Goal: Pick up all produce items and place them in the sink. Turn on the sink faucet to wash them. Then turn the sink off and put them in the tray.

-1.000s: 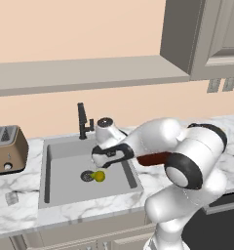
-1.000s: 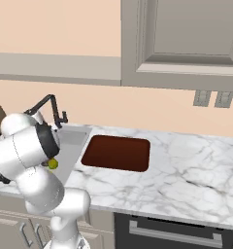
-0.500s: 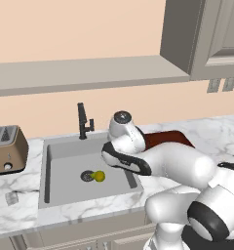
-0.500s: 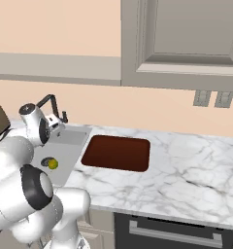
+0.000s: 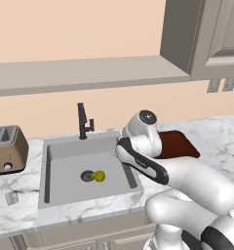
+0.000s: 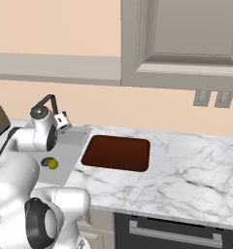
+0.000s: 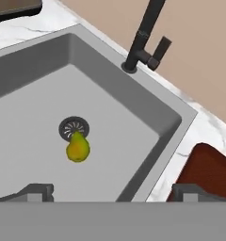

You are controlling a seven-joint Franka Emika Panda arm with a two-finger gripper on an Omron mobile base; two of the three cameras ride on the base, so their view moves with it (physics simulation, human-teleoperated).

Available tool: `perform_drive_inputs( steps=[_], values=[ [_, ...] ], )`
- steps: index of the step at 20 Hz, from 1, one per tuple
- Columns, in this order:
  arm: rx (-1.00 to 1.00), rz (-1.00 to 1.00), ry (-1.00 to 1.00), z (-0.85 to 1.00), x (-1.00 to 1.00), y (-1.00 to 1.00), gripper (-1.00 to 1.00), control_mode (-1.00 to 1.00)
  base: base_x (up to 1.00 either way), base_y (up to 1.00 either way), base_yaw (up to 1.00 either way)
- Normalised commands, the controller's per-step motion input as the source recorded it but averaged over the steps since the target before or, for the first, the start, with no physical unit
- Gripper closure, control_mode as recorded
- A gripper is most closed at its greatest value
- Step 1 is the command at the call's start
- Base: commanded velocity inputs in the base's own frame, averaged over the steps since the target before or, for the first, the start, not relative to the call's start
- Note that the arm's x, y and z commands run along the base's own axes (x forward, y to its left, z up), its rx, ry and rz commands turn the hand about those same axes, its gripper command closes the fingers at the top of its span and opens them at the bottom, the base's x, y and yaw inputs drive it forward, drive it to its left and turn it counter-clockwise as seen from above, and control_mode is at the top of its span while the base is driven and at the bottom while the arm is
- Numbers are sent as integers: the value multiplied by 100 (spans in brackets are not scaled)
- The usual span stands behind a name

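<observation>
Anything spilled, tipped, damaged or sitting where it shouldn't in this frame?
Nothing stands out. The yellow fruit lies in the sink against the drain, the faucet stands upright, and the tray sits flat on the counter.

The arm (image 5: 153,161) lifts up and away from the fruit (image 5: 99,176), swinging from over the drain (image 5: 87,176) toward the sink's (image 5: 70,146) right edge beside the tray (image 5: 180,144).
</observation>
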Motion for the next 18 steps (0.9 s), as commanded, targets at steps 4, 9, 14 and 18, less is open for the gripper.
perform_drive_inputs(
  steps=[4, 9, 14, 18],
  values=[
    [19, 0, 0, 14, 0, -22, -100, -100, 0, 0, 0],
    [13, 0, -9, 25, 1, -2, -100, -100, 0, 0, 0],
    [10, 0, -13, 15, 17, 5, -100, -100, 0, 0, 0],
    [2, 1, -16, 3, 24, 5, -100, -100, 0, 0, 0]
  ],
)
